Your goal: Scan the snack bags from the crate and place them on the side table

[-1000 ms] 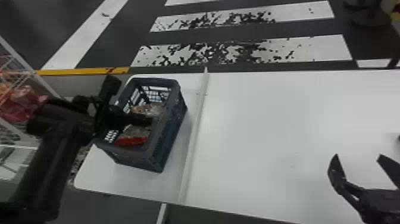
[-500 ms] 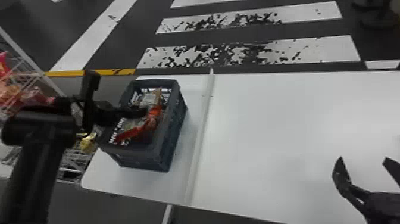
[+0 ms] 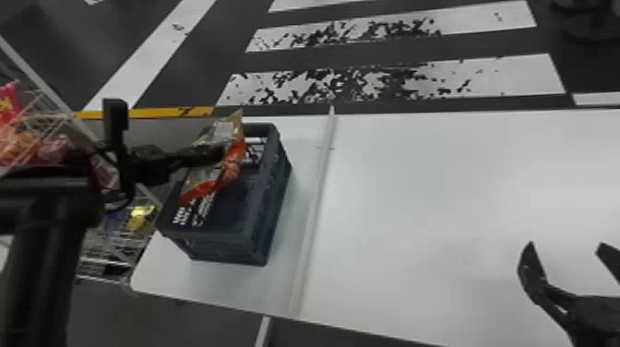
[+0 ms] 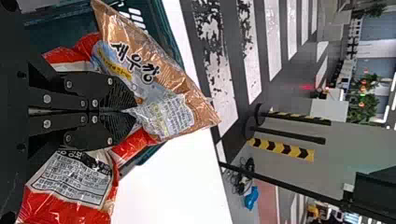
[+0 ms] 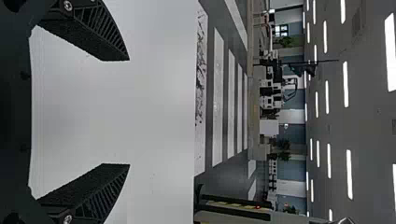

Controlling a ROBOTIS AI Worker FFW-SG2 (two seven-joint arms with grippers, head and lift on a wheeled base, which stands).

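With my left gripper [image 3: 220,153] I am pinching a snack bag [image 4: 156,88], fingers pressed nearly together, its film bunching between them. Its brown side is sticking out past the tips; red-and-white wrapping is showing on both sides of my fingers, and I cannot tell whether that belongs to the same bag. The very tips are disappearing into the creases. The bag is hanging over the blue-grey crate [image 3: 258,240], and together with my fingers it is hiding part of the inside. My right gripper [image 3: 566,245] is waiting over the white table [image 3: 438,207], fingers spread wide, holding nothing. Beyond my left arm, a wire rack [image 3: 99,263] of packets is running out of view, partly covered.
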